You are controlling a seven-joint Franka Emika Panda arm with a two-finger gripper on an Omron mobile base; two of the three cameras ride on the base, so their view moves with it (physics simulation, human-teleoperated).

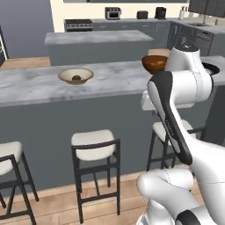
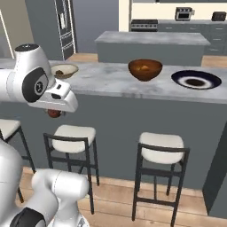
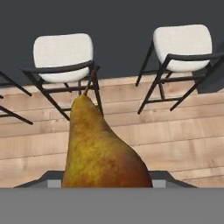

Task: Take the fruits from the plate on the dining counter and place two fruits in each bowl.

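My gripper [image 3: 107, 181] is shut on a yellow-brown pear [image 3: 103, 148] with a reddish side, stem pointing away from the hand. In the right base view the gripper [image 2: 55, 111] hangs in front of the dining counter [image 2: 106, 82], just below its top, with the pear [image 2: 54, 113] showing under the hand. The tan bowl [image 1: 75, 75] holds one dark fruit [image 1: 76, 78]. The reddish-brown bowl [image 2: 145, 69] stands mid-counter with something orange inside. The navy-rimmed plate [image 2: 196, 80] lies to its right.
White-seated stools [image 2: 71, 133] [image 2: 162, 148] stand along the counter's dark base, and two of them [image 3: 63, 52] [image 3: 183, 41] stand ahead of the hand on the wooden floor. A second grey island [image 1: 99, 37] and the kitchen units stand behind.
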